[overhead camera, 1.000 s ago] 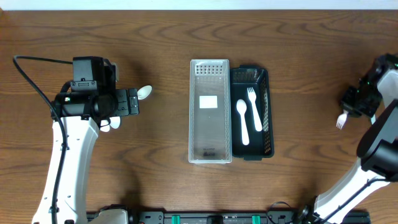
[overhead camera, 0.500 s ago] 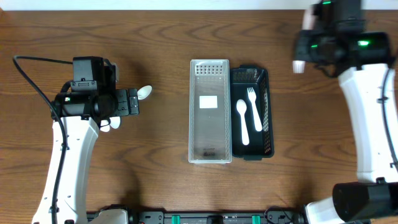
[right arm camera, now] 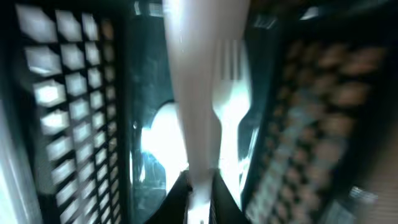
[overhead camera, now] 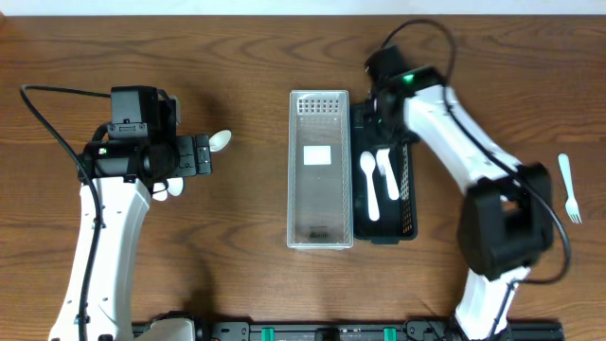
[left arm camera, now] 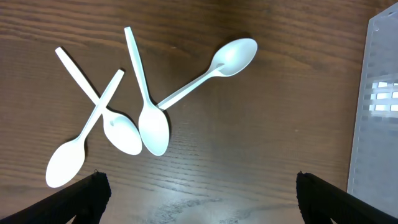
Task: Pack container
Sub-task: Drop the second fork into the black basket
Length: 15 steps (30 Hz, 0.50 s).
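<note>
A clear plastic container [overhead camera: 320, 227] stands mid-table beside a black mesh basket [overhead camera: 409, 204]. A white spoon [overhead camera: 369, 185] and a white fork [overhead camera: 388, 178] lie in the basket. My right gripper [overhead camera: 383, 116] hovers over the basket's far end, shut on the handle of a white utensil [right arm camera: 198, 93]; its working end is hidden. The right wrist view shows the fork [right arm camera: 231, 93] and the spoon [right arm camera: 163, 134] below it. My left gripper [overhead camera: 201, 154] is open and empty above several white spoons [left arm camera: 152, 127]. Another white fork [overhead camera: 568, 188] lies at the far right.
The clear container's edge [left arm camera: 379, 118] shows at the right of the left wrist view. Three of the loose spoons show overhead, one [overhead camera: 220, 140] to the right of the left gripper and two [overhead camera: 172, 188] in front of it.
My right arm swung from the table's right edge, past the back, to above the black basket. A fork now lies at the far right. The left arm has not moved.
</note>
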Tool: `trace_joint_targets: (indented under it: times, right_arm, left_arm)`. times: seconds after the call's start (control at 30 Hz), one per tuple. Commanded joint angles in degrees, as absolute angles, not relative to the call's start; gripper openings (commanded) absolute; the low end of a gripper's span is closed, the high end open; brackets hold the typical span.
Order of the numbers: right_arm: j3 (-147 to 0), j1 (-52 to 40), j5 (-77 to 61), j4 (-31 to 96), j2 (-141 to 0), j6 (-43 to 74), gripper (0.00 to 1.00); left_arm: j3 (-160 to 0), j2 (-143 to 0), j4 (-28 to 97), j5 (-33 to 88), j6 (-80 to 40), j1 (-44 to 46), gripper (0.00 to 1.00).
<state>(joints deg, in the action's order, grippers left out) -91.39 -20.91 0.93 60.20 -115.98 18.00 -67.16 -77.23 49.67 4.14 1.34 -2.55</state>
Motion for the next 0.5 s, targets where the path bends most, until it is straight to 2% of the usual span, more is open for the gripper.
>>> trace_joint_targets:
  times: [0.0, 0.1, 0.2, 0.23, 0.27, 0.33, 0.47]
  right_arm:
    - [-91.3, -22.4, 1.0, 59.9, -117.6, 19.0, 0.03]
    - [-91.4, -22.9, 1.0, 59.1, -117.8, 17.9, 0.11]
    - [-91.9, -22.9, 1.0, 59.2, -117.7, 17.5, 0.15]
    - [-92.2, -22.8, 1.0, 59.3, -117.6, 17.0, 0.24]
    - [-92.7, -22.8, 1.0, 59.7, -117.5, 16.4, 0.38]
    - [-94.6, -22.5, 1.1, 60.9, -116.6, 14.3, 0.52]
    - [-102.1, -20.7, 3.4, 64.9, -113.3, 13.2, 0.53]
  left_arm:
    - [-67.8, -77.5, 49.9, 4.3, 1.7, -2.8, 0.98]
    - [-67.8, -77.5, 49.9, 4.3, 1.7, -2.8, 0.98]
    - [-67.8, -77.5, 49.9, 4.3, 1.7, -2.8, 0.98]
    - [-67.8, -77.5, 49.9, 4.3, 1.7, -2.8, 0.98]
    - [-67.8, -77.5, 49.9, 4.3, 1.7, -2.8, 0.98]
    - [-67.8, -77.5, 49.9, 4.3, 1.7, -2.8, 0.98]
    - [-67.8, -77.5, 49.9, 4.3, 1.7, -2.8, 0.98]
